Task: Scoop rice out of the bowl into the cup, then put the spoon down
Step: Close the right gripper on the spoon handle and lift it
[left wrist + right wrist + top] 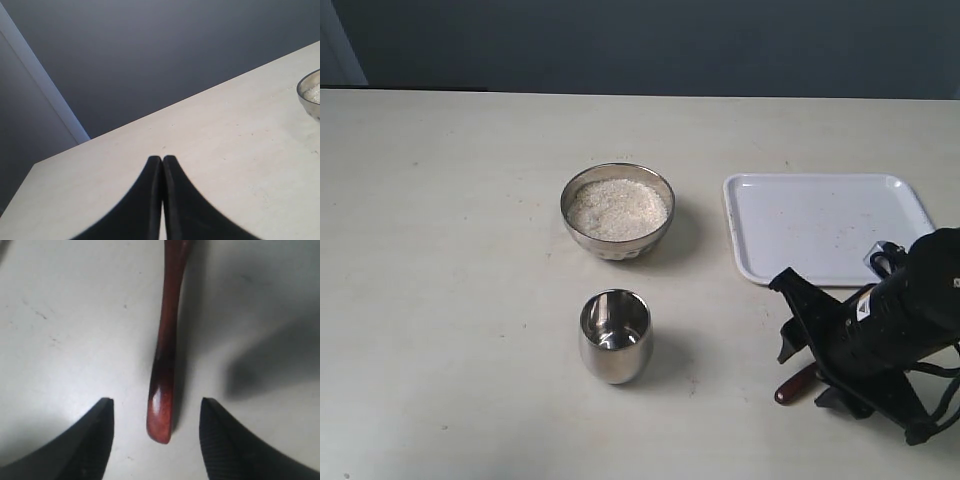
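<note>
The steel bowl (618, 243) stands mid-table, filled with white rice (617, 207). In front of it stands the steel cup (615, 350), upright; I see no rice inside. The reddish-brown spoon (167, 340) lies flat on the table at the front right, and only its handle end (794, 387) shows in the exterior view. My right gripper (157, 403) is open and straddles that handle end without touching it; the exterior view shows this gripper (807, 375) low over the table. My left gripper (162, 159) is shut and empty, out of the exterior view, with the bowl (306, 97) far off.
A white rectangular tray (825, 225) lies at the right, just behind my right arm. The table's far edge meets a dark wall. The right arm's cables trail at the front right corner.
</note>
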`<action>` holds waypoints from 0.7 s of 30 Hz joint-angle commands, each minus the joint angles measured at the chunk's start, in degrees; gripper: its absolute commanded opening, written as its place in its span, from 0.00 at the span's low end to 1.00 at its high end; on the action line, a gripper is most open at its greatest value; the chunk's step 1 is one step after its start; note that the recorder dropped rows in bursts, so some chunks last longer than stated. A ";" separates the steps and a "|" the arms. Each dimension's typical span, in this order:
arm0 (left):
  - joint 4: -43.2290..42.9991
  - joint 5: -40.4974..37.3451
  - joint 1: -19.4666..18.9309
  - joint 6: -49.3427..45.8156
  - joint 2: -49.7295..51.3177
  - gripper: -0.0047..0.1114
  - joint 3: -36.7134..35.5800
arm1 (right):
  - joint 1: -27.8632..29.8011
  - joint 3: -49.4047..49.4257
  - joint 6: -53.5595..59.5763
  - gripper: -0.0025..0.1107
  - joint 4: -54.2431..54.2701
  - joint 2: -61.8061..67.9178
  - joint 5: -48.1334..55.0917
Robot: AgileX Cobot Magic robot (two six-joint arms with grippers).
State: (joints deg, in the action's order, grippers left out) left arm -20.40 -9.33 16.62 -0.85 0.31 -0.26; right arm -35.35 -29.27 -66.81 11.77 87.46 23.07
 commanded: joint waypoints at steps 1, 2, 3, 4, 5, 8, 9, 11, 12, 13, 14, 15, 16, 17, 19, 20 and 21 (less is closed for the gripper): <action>0.04 0.33 0.03 0.40 -0.31 0.04 0.26 | -0.10 -0.24 0.64 0.46 -0.24 0.94 -0.16; 0.04 0.33 0.03 0.40 -0.31 0.04 0.26 | -0.10 -0.24 0.64 0.46 -0.24 1.51 -0.03; 0.04 0.33 0.03 0.40 -0.31 0.04 0.26 | -0.10 -0.24 0.64 0.46 -0.09 2.07 -0.03; 0.04 0.33 0.03 0.40 -0.31 0.04 0.26 | -0.10 -0.24 0.64 0.46 0.32 2.61 -0.25; 0.04 0.33 0.03 0.40 -0.31 0.04 0.26 | -0.10 -0.24 0.64 0.46 0.36 2.84 -0.53; 0.04 0.33 0.03 0.40 -0.31 0.04 0.26 | -0.10 -0.24 0.64 0.46 0.36 2.98 -1.21; 0.04 0.33 0.03 0.40 -0.31 0.04 0.26 | -0.10 -0.24 0.64 0.46 0.36 2.98 -1.33; 0.04 0.33 0.03 0.40 -0.31 0.04 0.26 | -0.10 -0.24 0.64 0.46 0.36 3.09 -1.32; 0.04 0.33 0.03 0.40 -0.31 0.04 0.26 | -0.10 -0.24 0.64 0.46 0.25 3.07 -1.14; 0.04 0.33 0.03 0.40 -0.31 0.04 0.26 | -0.10 -0.24 0.64 0.46 0.25 3.07 -1.16; 0.04 0.33 0.03 0.40 -0.31 0.04 0.26 | -0.10 -0.24 0.64 0.46 0.25 3.11 -1.06; 0.04 0.33 0.03 0.40 -0.31 0.04 0.26 | -0.10 -0.24 0.64 0.46 0.25 3.11 -1.06; 0.04 0.33 0.03 0.40 -0.31 0.04 0.26 | -0.10 -0.24 0.64 0.46 0.25 3.11 -1.06; 0.04 0.33 0.03 0.40 -0.31 0.04 0.26 | -0.10 -0.24 0.64 0.46 0.25 3.11 -1.06; 0.04 0.33 0.03 0.40 -0.31 0.04 0.26 | -0.10 -0.24 0.64 0.46 0.25 3.11 -0.91; 0.04 0.33 0.03 0.40 -0.31 0.04 0.26 | -0.10 -0.24 0.64 0.46 0.25 3.11 -0.76; 0.04 0.33 0.03 0.40 -0.31 0.04 0.26 | -0.10 -0.24 0.64 0.46 0.36 3.11 -0.30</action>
State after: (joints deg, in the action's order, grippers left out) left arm -20.40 -9.33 16.62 -0.85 0.31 -0.26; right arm -35.35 -29.37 -66.62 12.17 90.44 22.23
